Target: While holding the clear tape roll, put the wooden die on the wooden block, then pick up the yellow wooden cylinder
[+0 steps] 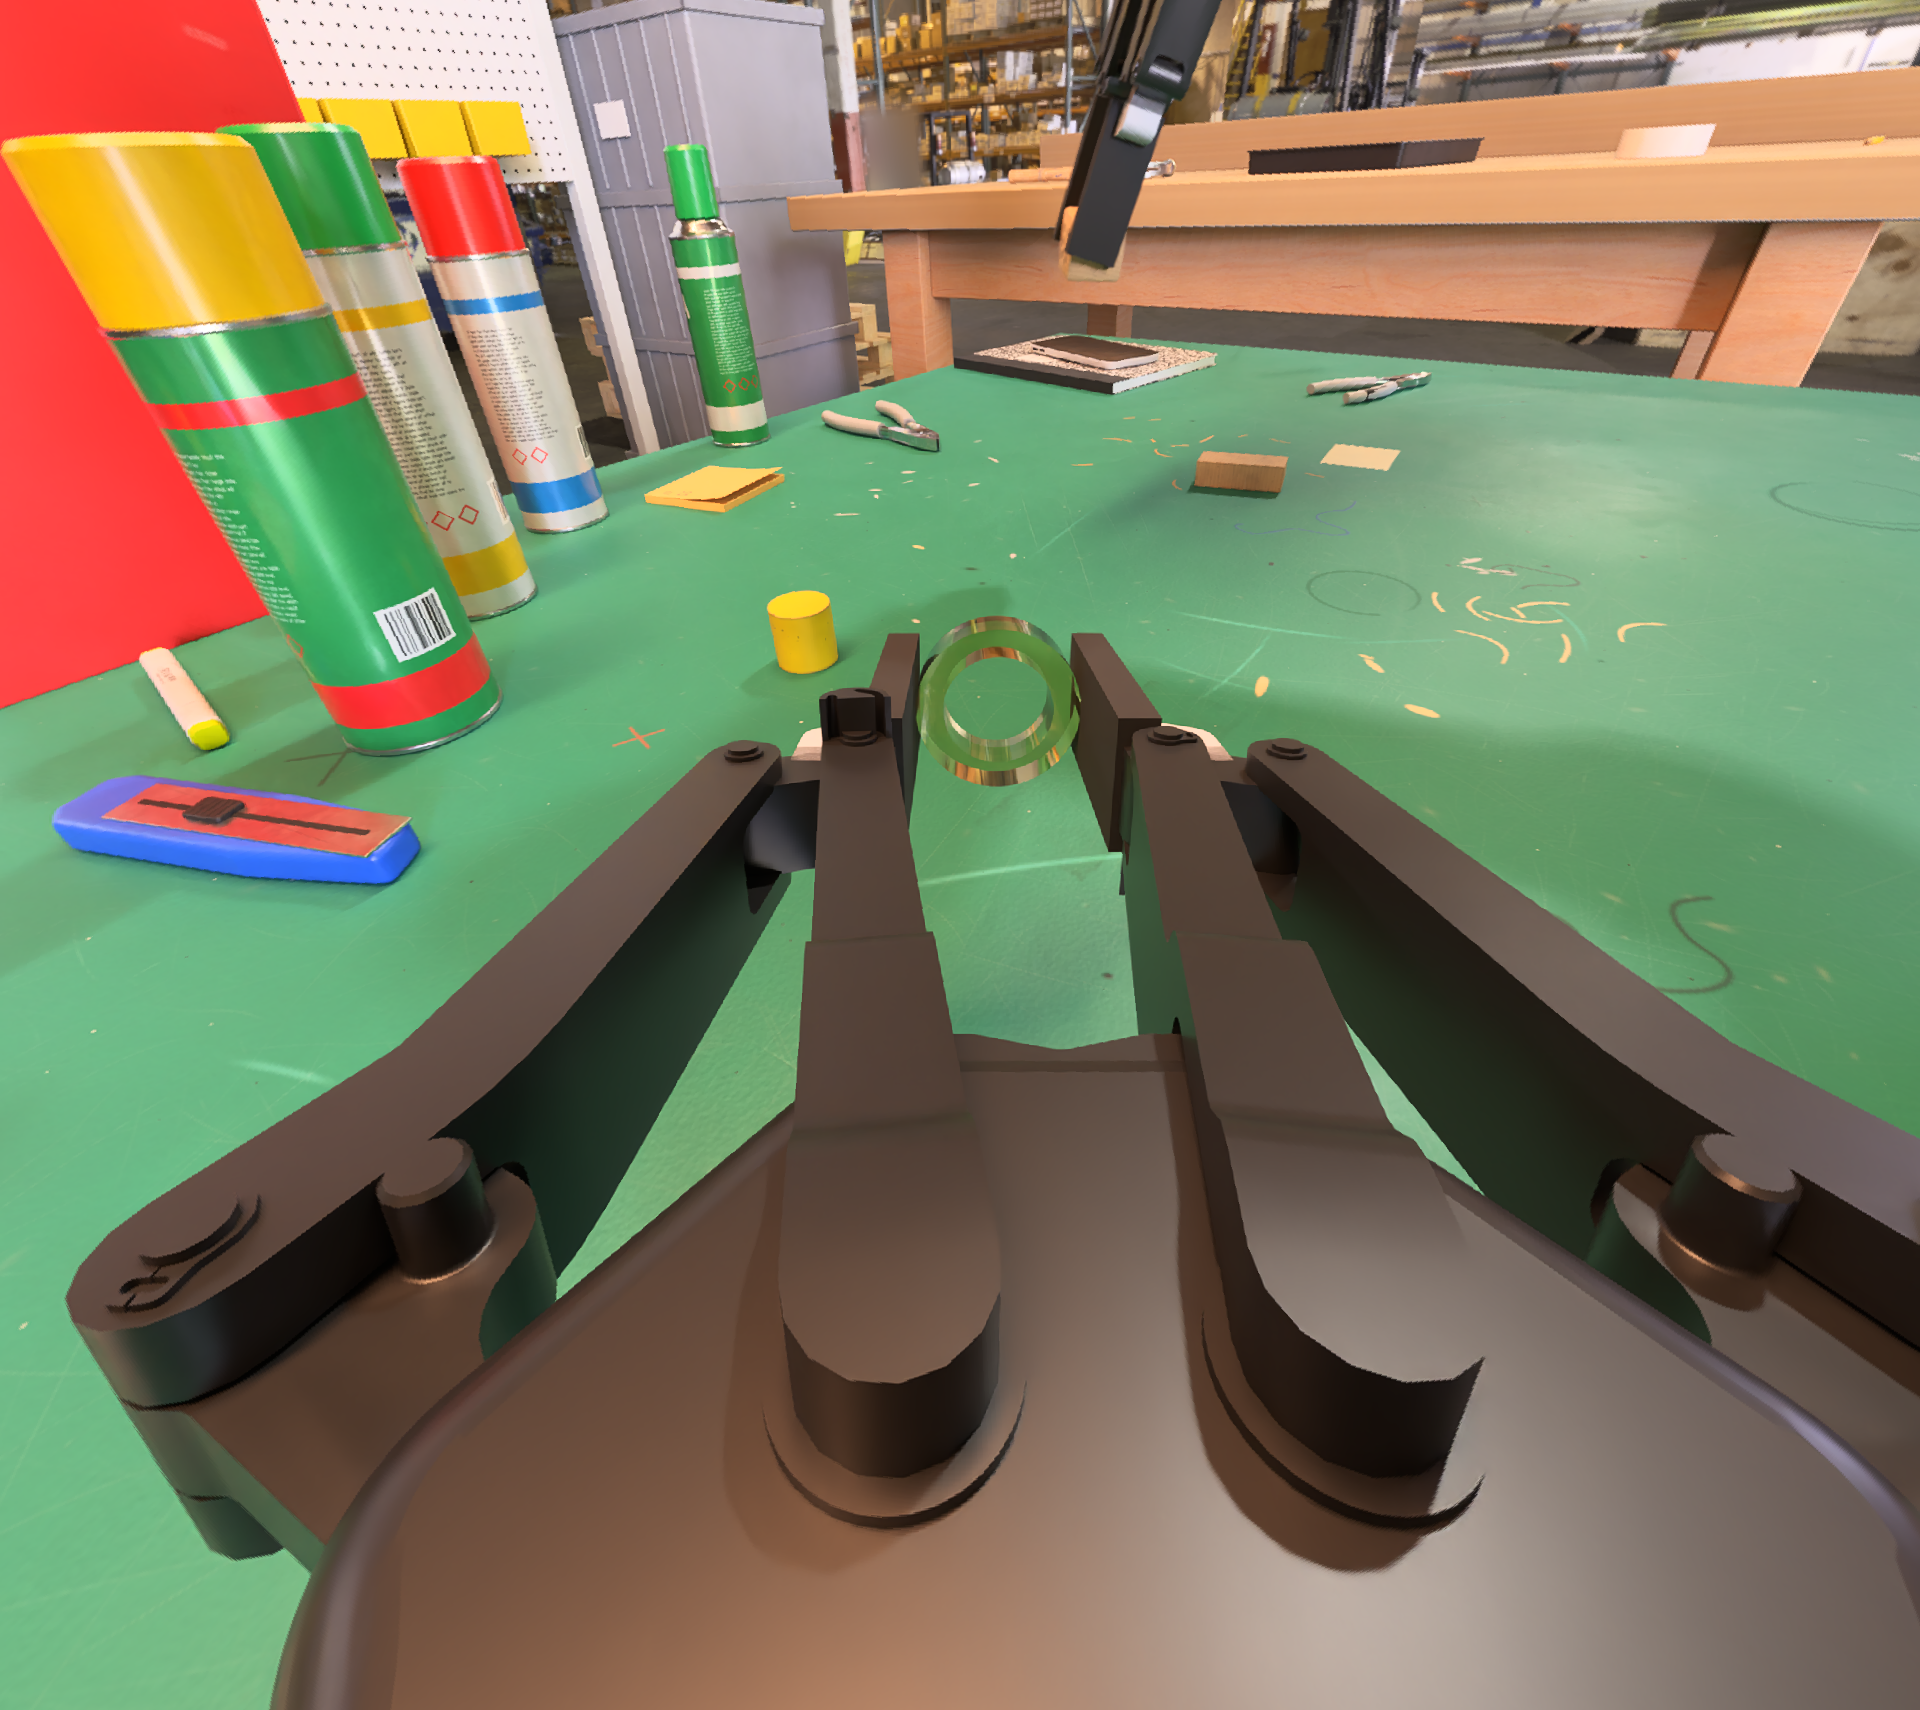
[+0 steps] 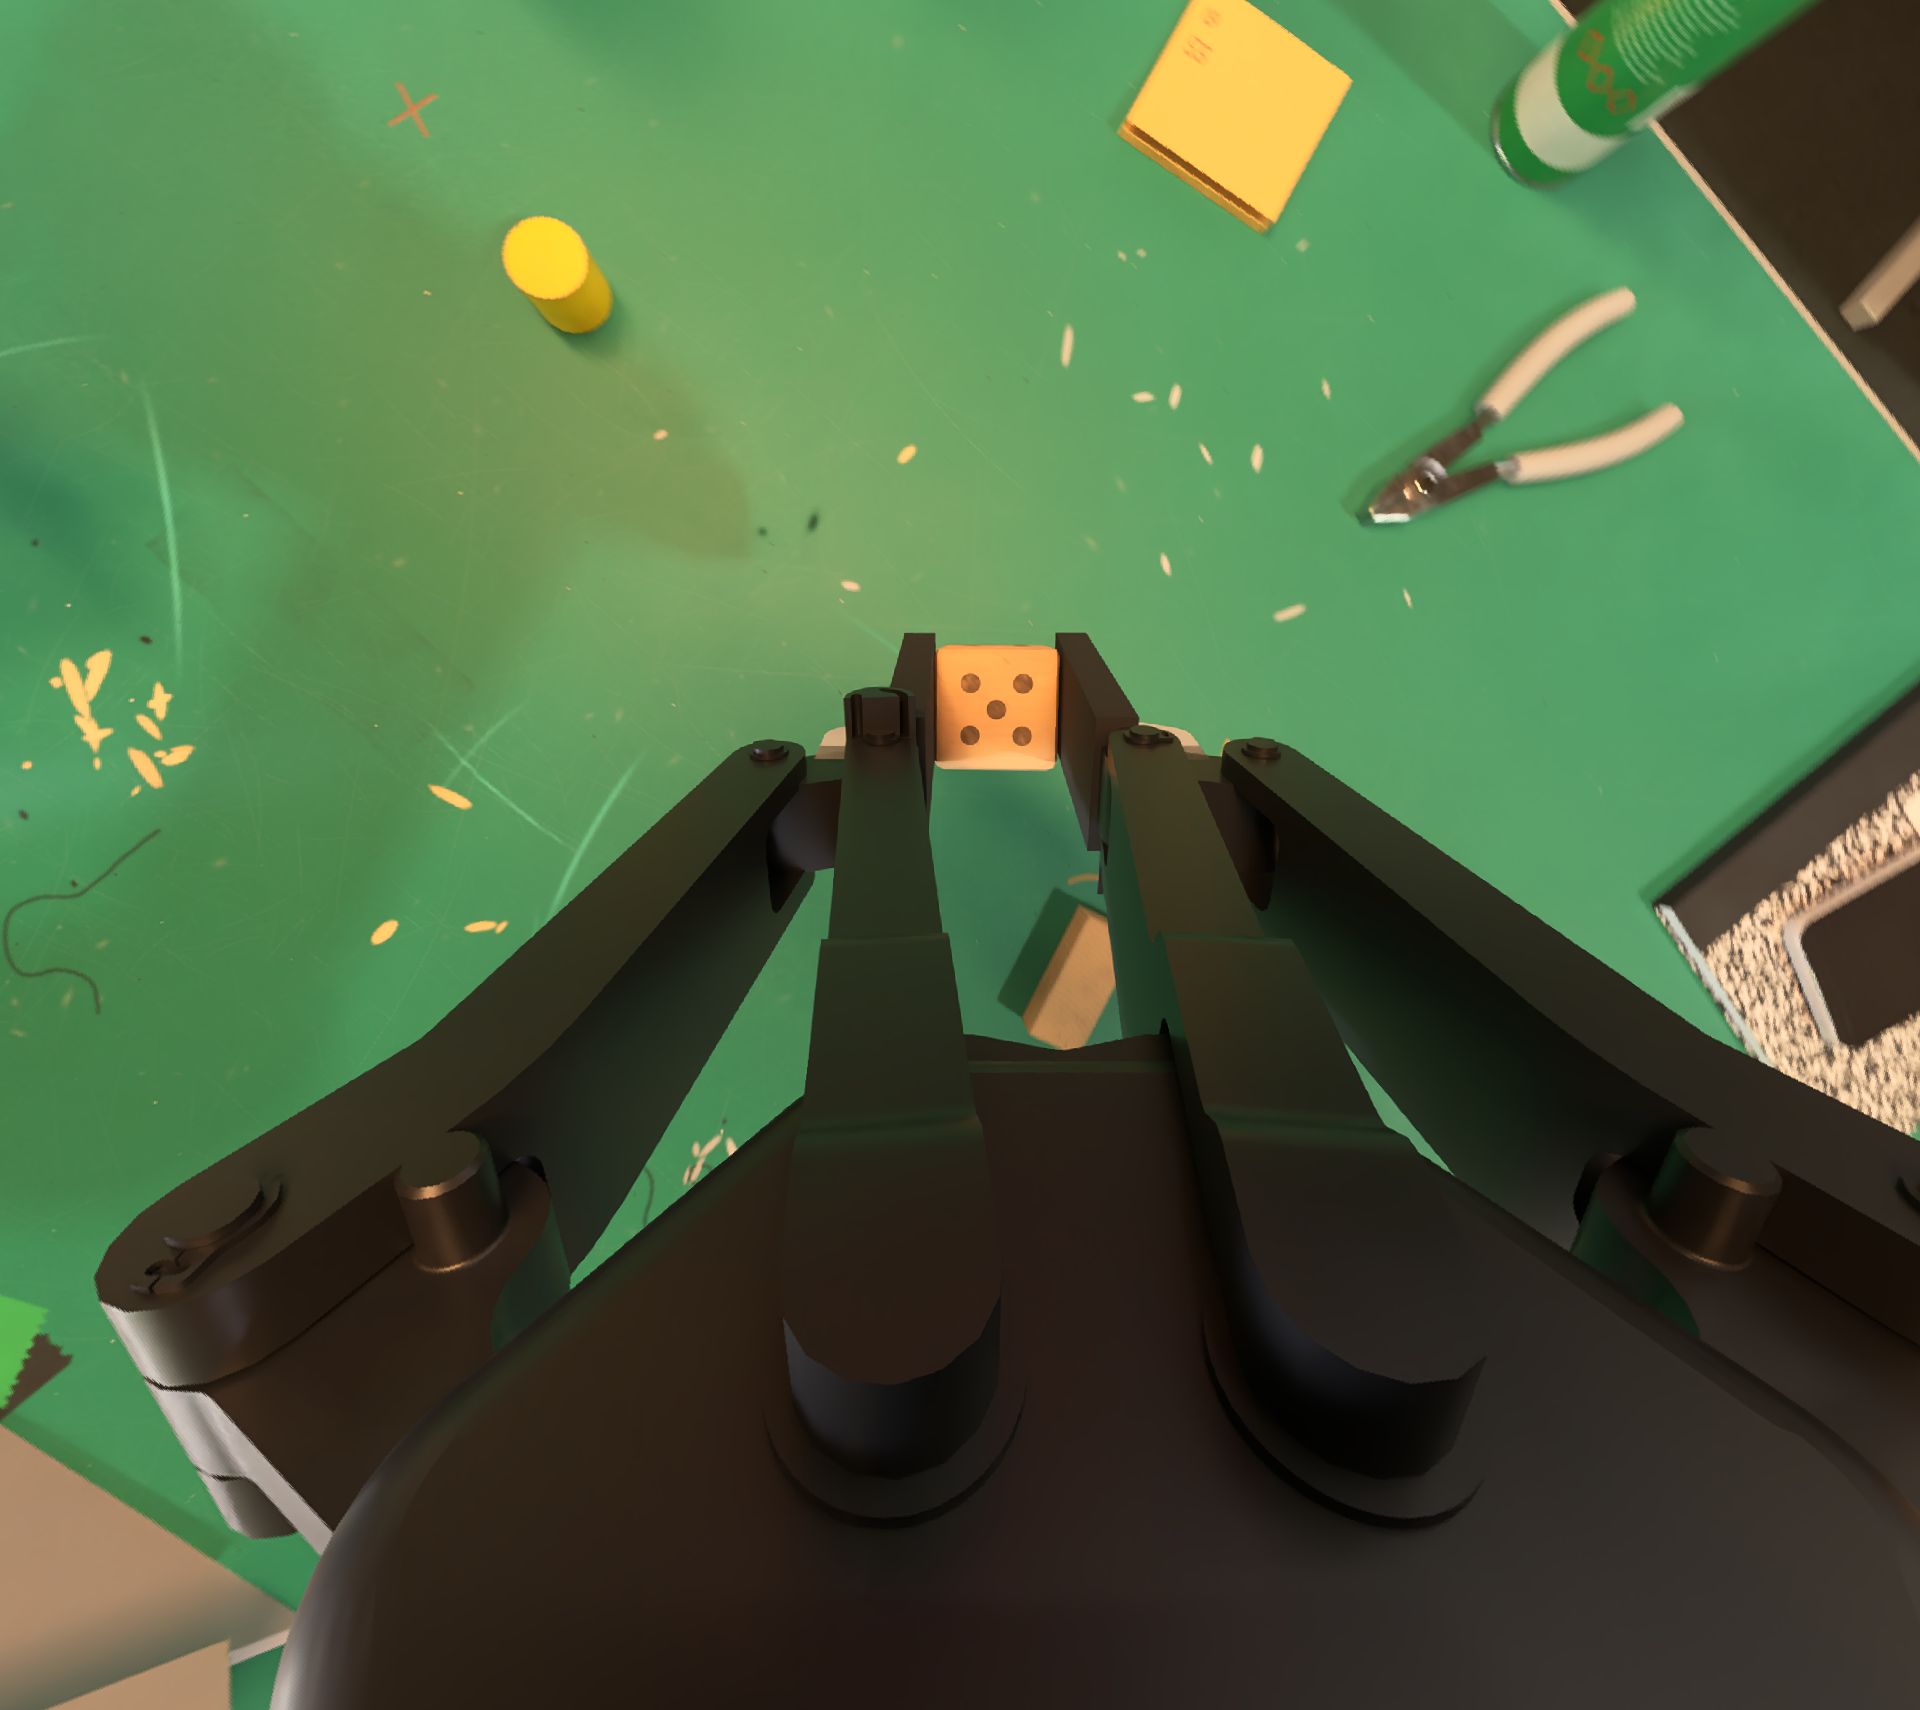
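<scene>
My left gripper is shut on the clear tape roll and holds it above the green mat. The yellow wooden cylinder stands upright just left of it; it also shows in the right wrist view. My right gripper is shut on the wooden die, high above the mat. The wooden block lies below, partly hidden between my right gripper's fingers; it shows whole in the left wrist view. The right gripper also hangs in the left wrist view above the far mat.
Several spray cans stand at the left before a red board. A blue utility knife, a marker, yellow sticky notes, pliers and a phone on a speckled pad lie on the mat.
</scene>
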`<state>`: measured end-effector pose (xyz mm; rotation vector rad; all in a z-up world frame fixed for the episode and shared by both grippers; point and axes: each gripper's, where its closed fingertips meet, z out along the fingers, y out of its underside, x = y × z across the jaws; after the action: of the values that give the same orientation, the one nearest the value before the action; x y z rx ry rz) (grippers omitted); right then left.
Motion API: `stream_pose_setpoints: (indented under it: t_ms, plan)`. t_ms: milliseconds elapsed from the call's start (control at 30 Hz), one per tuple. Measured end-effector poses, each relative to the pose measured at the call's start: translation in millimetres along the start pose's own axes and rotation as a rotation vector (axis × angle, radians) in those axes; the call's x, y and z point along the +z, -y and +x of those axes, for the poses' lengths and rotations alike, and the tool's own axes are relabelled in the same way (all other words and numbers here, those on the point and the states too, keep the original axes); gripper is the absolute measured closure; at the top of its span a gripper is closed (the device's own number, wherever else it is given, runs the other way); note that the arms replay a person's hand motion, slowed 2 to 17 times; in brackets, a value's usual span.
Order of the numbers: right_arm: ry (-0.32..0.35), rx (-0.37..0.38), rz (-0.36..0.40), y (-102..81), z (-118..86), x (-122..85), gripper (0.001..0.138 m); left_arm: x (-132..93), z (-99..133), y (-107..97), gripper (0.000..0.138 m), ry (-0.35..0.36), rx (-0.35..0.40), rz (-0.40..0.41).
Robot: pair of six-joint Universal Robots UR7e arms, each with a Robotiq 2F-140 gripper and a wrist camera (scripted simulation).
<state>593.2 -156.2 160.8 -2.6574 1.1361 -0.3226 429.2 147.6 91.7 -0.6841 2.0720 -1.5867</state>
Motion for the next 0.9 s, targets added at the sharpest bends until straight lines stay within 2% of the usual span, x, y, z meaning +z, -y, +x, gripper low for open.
stream_pose_setpoints:
  t_ms: [267, 567, 700, 900]
  plan:
    - [-0.052, 0.154, -0.066, -47.4, 32.5, -17.3, 0.108, -2.7, -0.5, -0.7, 0.100, 0.013, -0.005, -0.001]
    - [-0.130, 0.317, -0.109, -98.5, 60.0, -14.0, 0.108, -4.5, 0.2, -1.4, 0.100, 0.022, -0.001, -0.003]
    - [-0.122, 0.393, -0.105, -115.2, 64.5, -5.1, 0.108, -4.4, 0.6, -1.8, 0.100, 0.025, 0.003, -0.007]
    - [-0.071, 0.479, -0.099, -133.3, 63.6, 13.8, 0.108, -3.5, 1.8, -2.8, 0.100, 0.027, 0.011, -0.016]
